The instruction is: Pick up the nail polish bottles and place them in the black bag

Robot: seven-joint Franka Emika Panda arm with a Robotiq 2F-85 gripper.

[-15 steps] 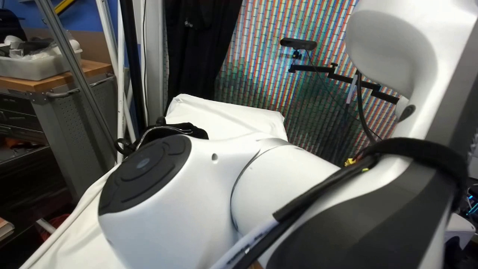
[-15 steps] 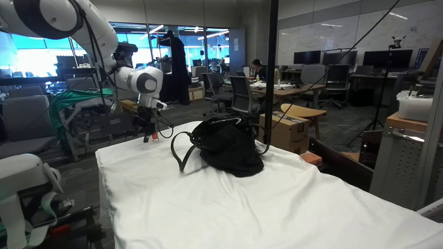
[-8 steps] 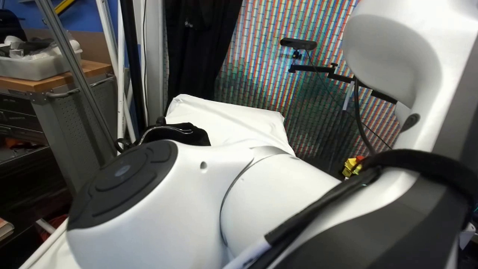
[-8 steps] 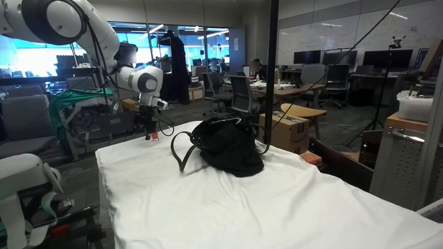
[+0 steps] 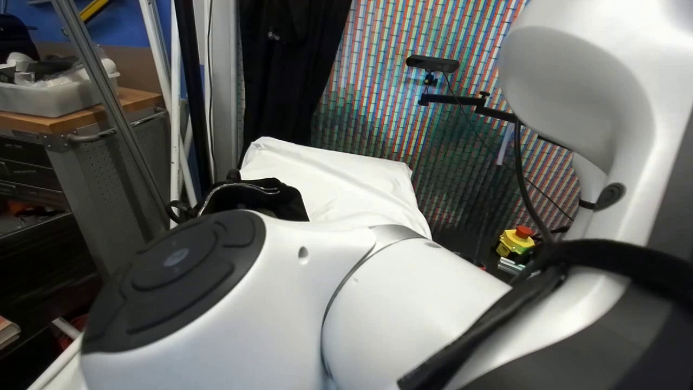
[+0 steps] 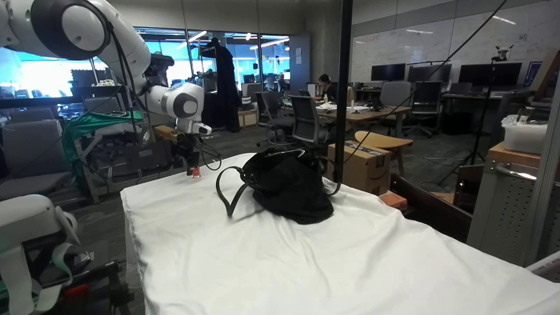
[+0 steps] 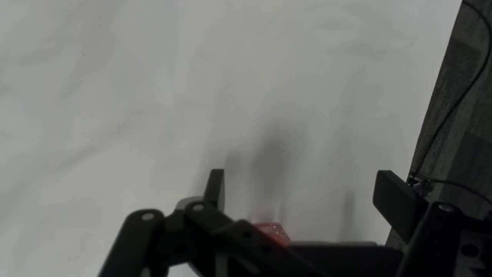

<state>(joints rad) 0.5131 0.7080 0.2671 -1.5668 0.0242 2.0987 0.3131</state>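
One bottle [image 6: 196,172] awaiting pickup, left of center in an exterior view.
The gripper [image 7: 298,185] is holding its jaws apart; lifting and bagging are remaining, the mid-frame bag [image 6: 292,188] hiding its contents.

Matt and glossy.
Looks like matt cloth on the black bag [image 6: 291,192], creased on the tablecloth [image 6: 262,262], like smooth plastic on the arm [image 5: 379,314], shiny on the bottle [image 7: 274,231].

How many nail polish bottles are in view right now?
1: a red nail polish bottle on the white cloth, by the tool, which partly covers it in the wrist view. More may be hidden, perhaps in the black bag.
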